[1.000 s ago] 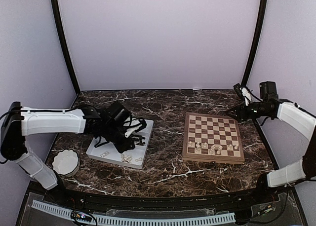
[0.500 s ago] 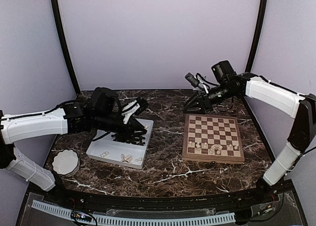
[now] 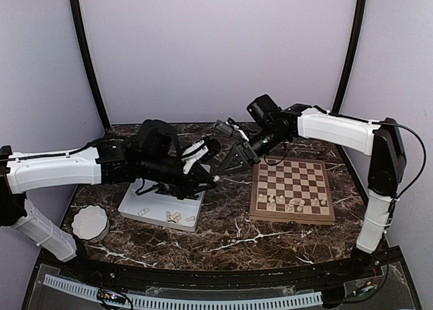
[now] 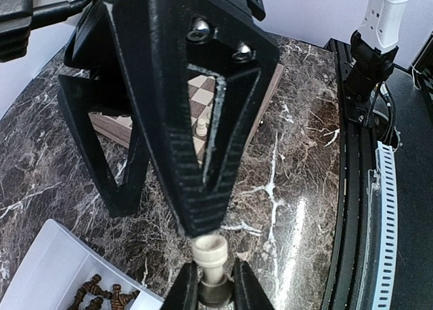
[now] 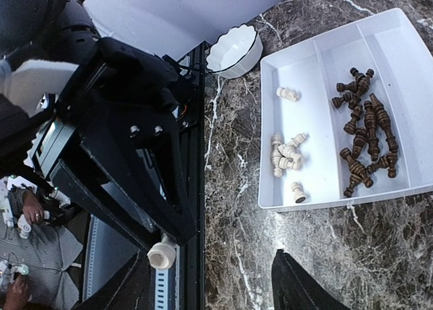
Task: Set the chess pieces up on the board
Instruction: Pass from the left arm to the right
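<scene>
My left gripper [image 3: 215,178] hangs above the marble between the tray and the board, shut on a pale cream chess piece [image 4: 209,256] whose base points outward. In the left wrist view the left gripper [image 4: 210,286] clamps the piece's stem. My right gripper [image 3: 233,162] is open, its black fingers [image 4: 183,134] right at the piece's base. In the right wrist view the piece [image 5: 162,254] sits beside one finger, and the right gripper [image 5: 213,286] holds nothing. The board [image 3: 292,218] carries several cream pieces [image 3: 271,202] along its near rows.
A white tray [image 5: 318,73] [image 3: 132,212] holds loose cream pieces [image 5: 284,154] in one compartment and dark pieces [image 5: 365,134] in another. It lies left of the board, under the left arm. A white scalloped bowl [image 3: 90,223] stands at the front left.
The right arm swung from the far right across the board to meet the left gripper and opened a little wider. The left gripper carried the cream piece rightward off the tray.
</scene>
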Robot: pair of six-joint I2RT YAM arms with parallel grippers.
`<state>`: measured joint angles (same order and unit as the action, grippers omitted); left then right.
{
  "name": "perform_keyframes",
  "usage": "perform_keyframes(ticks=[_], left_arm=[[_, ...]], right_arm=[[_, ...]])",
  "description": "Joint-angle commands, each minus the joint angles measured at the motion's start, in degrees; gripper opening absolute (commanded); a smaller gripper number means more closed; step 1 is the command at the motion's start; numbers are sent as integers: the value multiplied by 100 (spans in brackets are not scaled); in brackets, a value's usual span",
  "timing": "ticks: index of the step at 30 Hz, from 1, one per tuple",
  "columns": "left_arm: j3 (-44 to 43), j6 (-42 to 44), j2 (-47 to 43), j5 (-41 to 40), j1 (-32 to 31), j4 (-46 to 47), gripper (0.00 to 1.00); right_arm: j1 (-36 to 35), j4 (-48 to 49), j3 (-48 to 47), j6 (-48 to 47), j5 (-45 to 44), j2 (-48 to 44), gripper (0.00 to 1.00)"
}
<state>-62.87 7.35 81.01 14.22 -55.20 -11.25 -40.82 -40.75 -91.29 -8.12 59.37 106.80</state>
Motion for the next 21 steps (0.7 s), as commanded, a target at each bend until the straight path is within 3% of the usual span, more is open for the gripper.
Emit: perform_keyframes(ticks=[1, 12, 21], left_arm=[[-196, 66, -23, -16, -57, 59, 10], [-215, 60, 63, -260, -70, 114, 11], [-233, 48, 48, -250, -76, 172, 11]], right_arm=[[-141, 75, -159, 199, 266, 42, 60], [-294, -43, -65, 33, 295, 32, 49], [-319, 17, -91, 102, 376, 130, 28]])
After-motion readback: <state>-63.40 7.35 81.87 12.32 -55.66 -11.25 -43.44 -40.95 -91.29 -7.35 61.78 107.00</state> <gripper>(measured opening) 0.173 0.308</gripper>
